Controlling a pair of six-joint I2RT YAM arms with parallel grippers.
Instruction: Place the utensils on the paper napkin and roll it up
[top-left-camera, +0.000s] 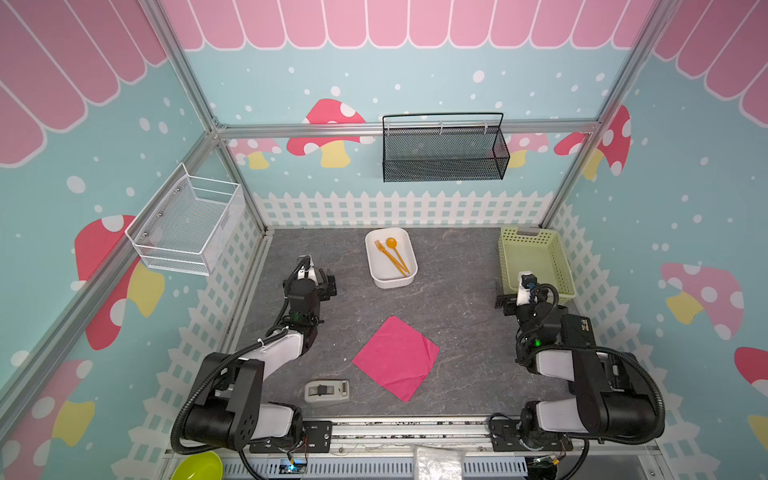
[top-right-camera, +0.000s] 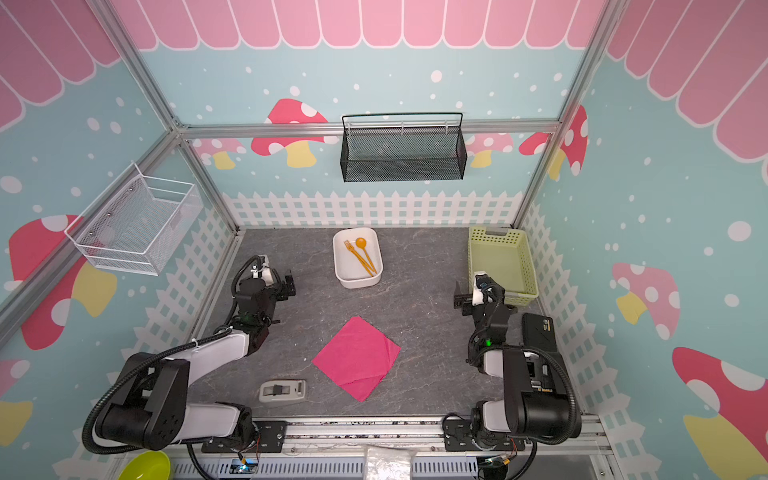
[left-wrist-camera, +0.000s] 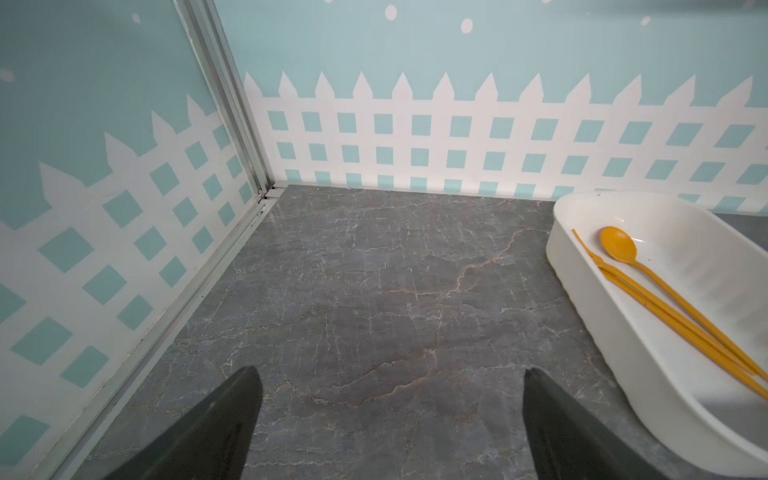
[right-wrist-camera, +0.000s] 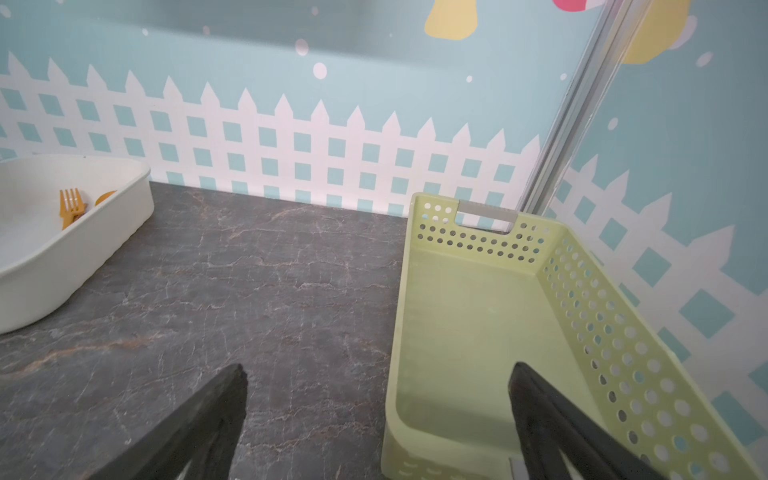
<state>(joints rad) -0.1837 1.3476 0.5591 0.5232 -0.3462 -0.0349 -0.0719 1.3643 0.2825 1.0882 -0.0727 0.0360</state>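
Left hand (left-wrist-camera: 388, 376) and right hand (right-wrist-camera: 378, 370) open, empty.
Fork (top-left-camera: 390, 259) and spoon (top-left-camera: 391, 242) lie in a white tray (top-left-camera: 371, 266) ahead of the hands; the napkin (top-left-camera: 397, 357) lies flat behind them.

Spoon (right-wrist-camera: 106, 196) mostly behind tray wall (right-wrist-camera: 83, 249)

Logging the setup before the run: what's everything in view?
fork: 1, orange, in dish
spoon: 1, orange, beside fork
dish: 1, white, back middle
napkin: 1, pink, flat, front middle
crate: 1, green, back right corner
mesh basket: 1, black, back wall
wire basket: 1, white, left wall
small box: 1, grey, left of napkin
case: 1, black, in front of crate
bowl: 1, lime, below front edge
left pincer: 1, black, open, empty
right pincer: 1, black, open, empty
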